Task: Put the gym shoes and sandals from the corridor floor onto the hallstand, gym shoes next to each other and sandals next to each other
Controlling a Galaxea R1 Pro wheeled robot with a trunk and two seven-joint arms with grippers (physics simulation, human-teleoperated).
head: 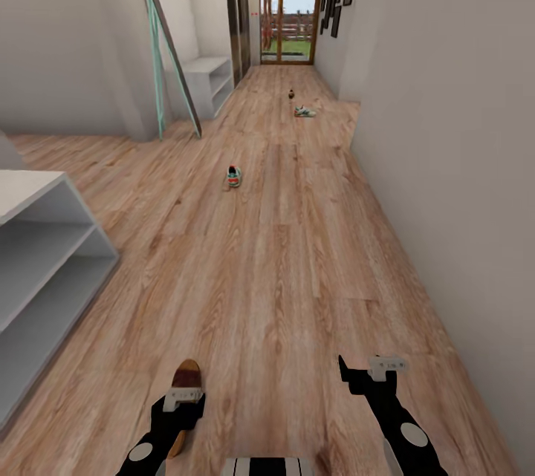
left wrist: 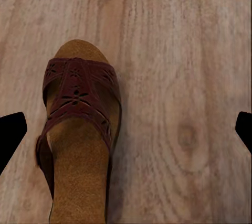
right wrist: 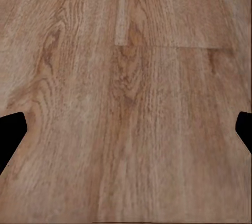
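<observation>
One sandal (left wrist: 79,129) flat on corridor floor (head: 297,268), toe pointing forward, left claw (left wrist: 126,129) open above it.

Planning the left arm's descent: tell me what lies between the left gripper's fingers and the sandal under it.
Nothing: in the left wrist view the sandal lies on bare corridor floor, left gripper open above it.
</observation>
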